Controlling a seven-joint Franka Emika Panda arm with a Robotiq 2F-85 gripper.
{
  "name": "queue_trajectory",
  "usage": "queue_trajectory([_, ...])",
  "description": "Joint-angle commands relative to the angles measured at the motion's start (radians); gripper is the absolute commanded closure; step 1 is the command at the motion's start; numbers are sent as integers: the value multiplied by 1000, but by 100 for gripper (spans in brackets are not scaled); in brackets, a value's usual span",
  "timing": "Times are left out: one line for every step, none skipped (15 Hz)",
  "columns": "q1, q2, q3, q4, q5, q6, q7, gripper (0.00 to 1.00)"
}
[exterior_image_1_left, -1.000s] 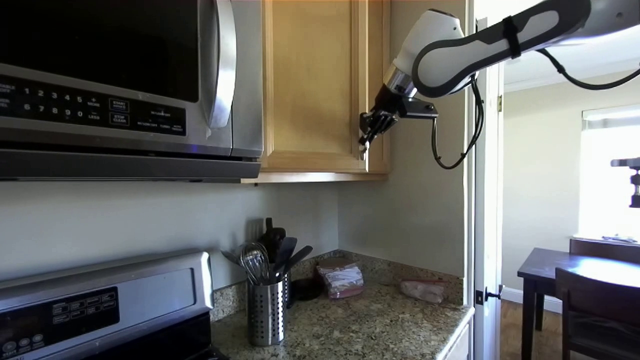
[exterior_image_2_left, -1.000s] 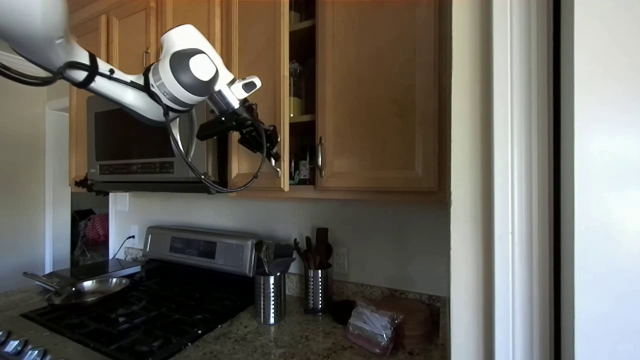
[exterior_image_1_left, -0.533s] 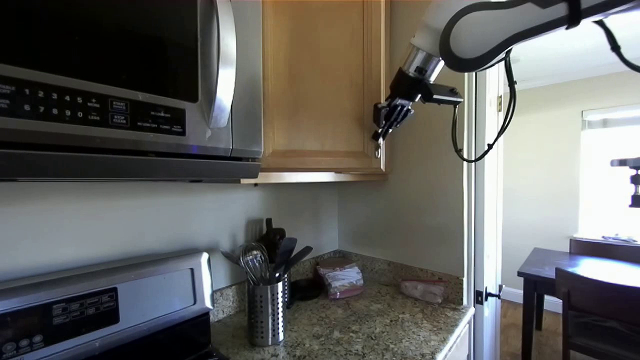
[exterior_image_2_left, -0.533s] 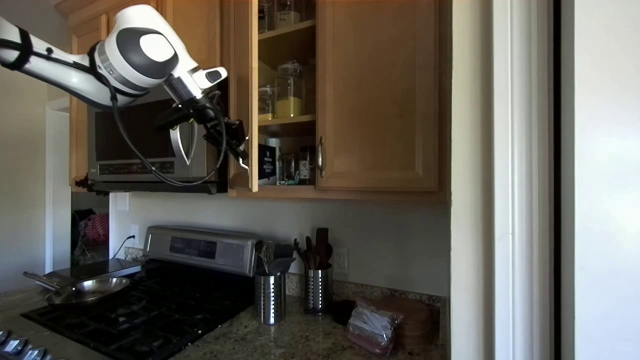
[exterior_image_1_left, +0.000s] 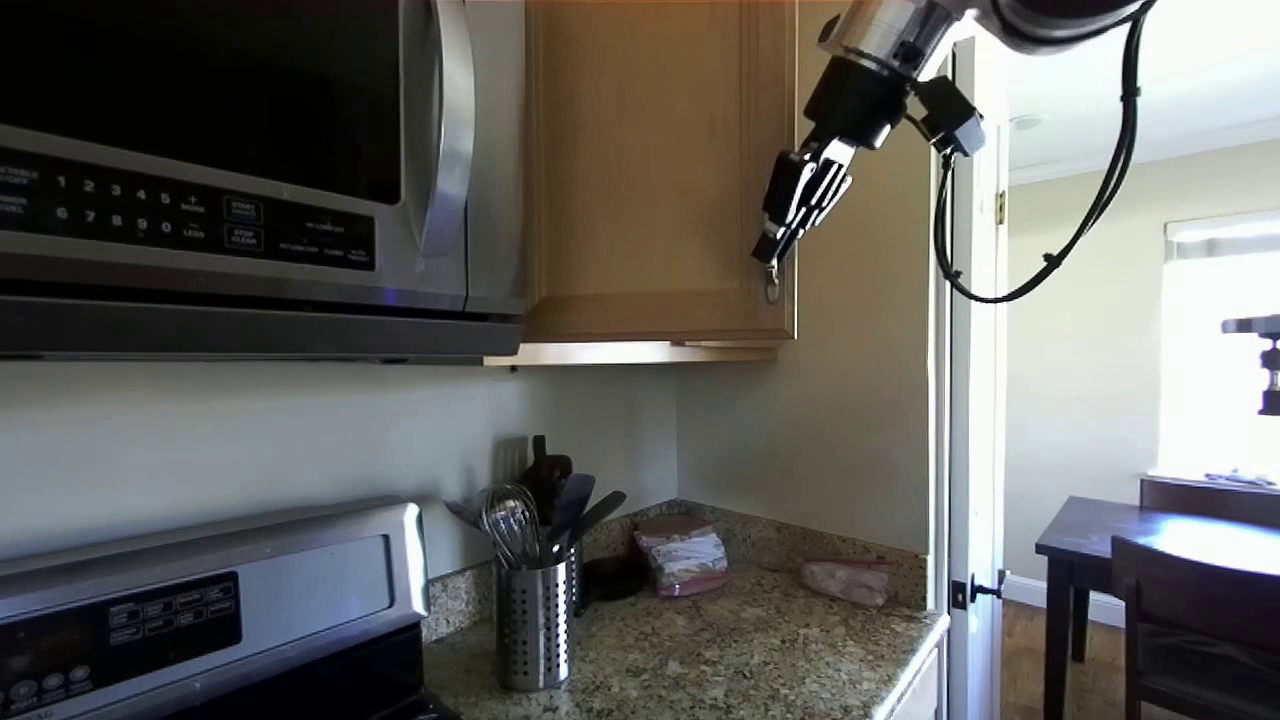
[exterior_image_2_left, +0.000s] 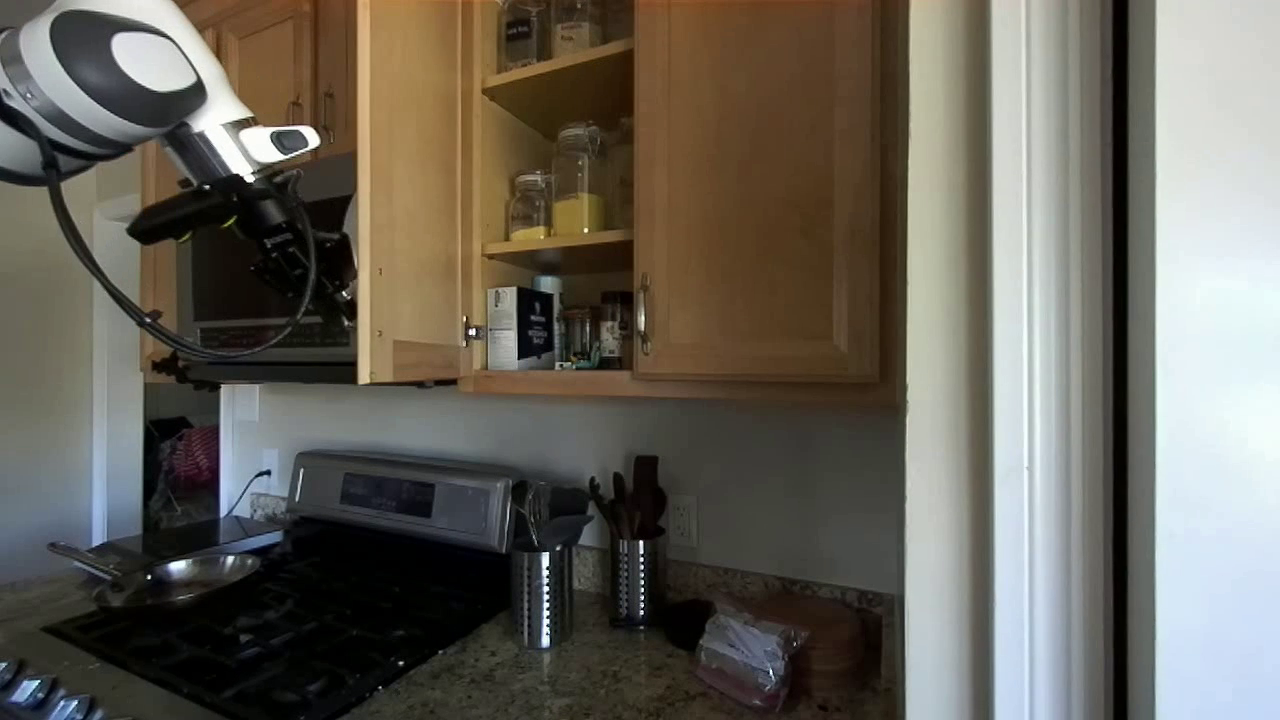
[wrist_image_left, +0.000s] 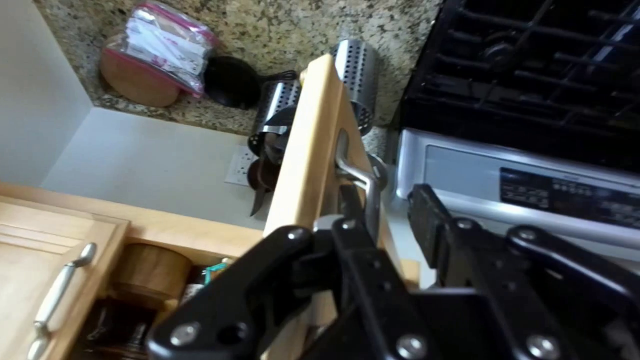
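Observation:
A wooden cabinet door (exterior_image_2_left: 412, 190) stands swung wide open, its light inner face showing in an exterior view. On its outer face is a curved metal handle (wrist_image_left: 372, 197). My gripper (wrist_image_left: 385, 190) is around this handle with its jaws apart. One of its fingers (wrist_image_left: 348, 192) sits between door and handle, close to the metal. A visible gap separates the far finger (wrist_image_left: 425, 210) from the handle. From outside, the gripper (exterior_image_1_left: 768, 250) points down at the handle (exterior_image_1_left: 772, 285) near the door's lower corner. The door's edge partly hides the fingertips in an exterior view.
Behind the door, shelves hold jars (exterior_image_2_left: 578, 180) and a salt box (exterior_image_2_left: 520, 328). A closed cabinet door (exterior_image_2_left: 755, 190) adjoins the opening. The microwave (exterior_image_1_left: 200, 230) is beside the open door. Below are the stove (exterior_image_2_left: 300, 600) and utensil holders (exterior_image_1_left: 533, 630).
The door has swung much further open, exposing the shelves. My arm has travelled with its handle, leftward in an exterior view, toward the microwave side.

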Motion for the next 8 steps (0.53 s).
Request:
queue_trajectory([56,-2,-27,-28,62,-57,-95,37])
queue_trajectory([57,-8,-32,-40,72,-77,-108,31])
queue_trajectory([54,-11,-33,-45,75,-94,-116,23])
queue_trajectory([46,-17,-36,-49,73,-105,-120,18])
queue_trajectory([42,-18,-38,-50,73,-130,-125,12])
queue_trajectory([31,-21,-38,-51,65,-166,-116,5])
queue_trajectory([23,-22,-39,-49,59,-199,-109,2])
queue_trajectory([12,-27,-38,-47,49,-233,-98,0])
